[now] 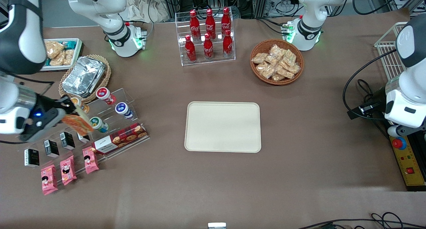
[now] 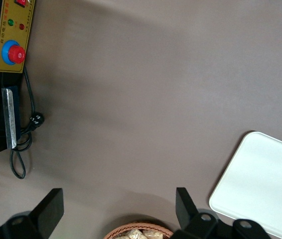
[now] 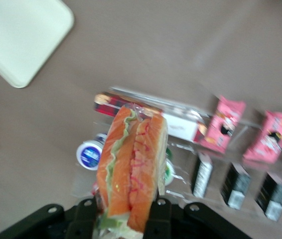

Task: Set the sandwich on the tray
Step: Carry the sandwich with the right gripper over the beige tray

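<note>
The triangular sandwich in clear wrap (image 3: 131, 167), with pale bread and orange-pink and green layers, is in the air at the left edge of the front view, above a clear acrylic display stand (image 1: 109, 122). The black two-finger gripper (image 1: 71, 114) of the right arm holds it; in the right wrist view the two fingers (image 3: 156, 219) press on the wide end of the wedge, so the gripper is closed on the sandwich.

I judge that the pick is done and the carry is the step in hand. The flat rectangular cream-beige plastic tray (image 1: 223, 126) lies in the middle of the front view, well apart from the sandwich, and nothing lies on it. The next move calls for a travel toward the tray, high enough to pass over the stand, then lowering and opening the fingers.

The stand under the gripper carries small round yogurt cups (image 1: 121, 109), a red cookie box (image 1: 119, 139), small black cartons (image 1: 50, 148) and pink wrapped snack packs (image 1: 68, 169). At the upper left, a wicker basket holds a foil container (image 1: 83, 75), and a small white tray holds tan snack packets (image 1: 60, 54). At the upper middle, a clear rack holds red cola bottles (image 1: 208, 34). At the upper right, a round wicker basket (image 1: 277, 62) is full of tan snack packets.
</note>
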